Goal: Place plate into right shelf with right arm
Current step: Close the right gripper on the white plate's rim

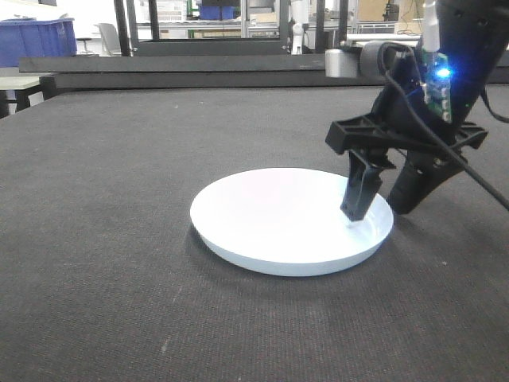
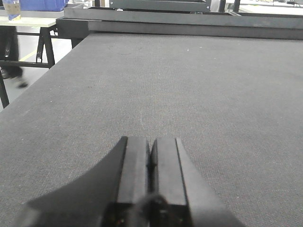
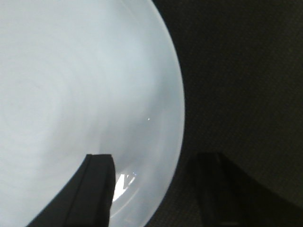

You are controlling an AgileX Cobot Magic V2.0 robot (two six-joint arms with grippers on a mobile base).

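The plain white round plate (image 1: 286,219) lies flat on the dark mat in the middle of the table. My right gripper (image 1: 378,212) is open and stands astride the plate's right rim: one finger (image 1: 359,191) rests inside the plate, the other (image 1: 413,187) is outside it on the mat. The right wrist view shows the plate (image 3: 80,85) with its rim between the fingers of the right gripper (image 3: 154,161). My left gripper (image 2: 150,142) is shut and empty, well above bare mat. The right shelf is out of view.
A dark raised bar (image 1: 183,70) runs along the table's far edge. Beyond it stand a blue bin (image 1: 36,40) on a side table at the far left and dark frames. The left wrist view shows a trestle table (image 2: 28,23) past the table's left edge.
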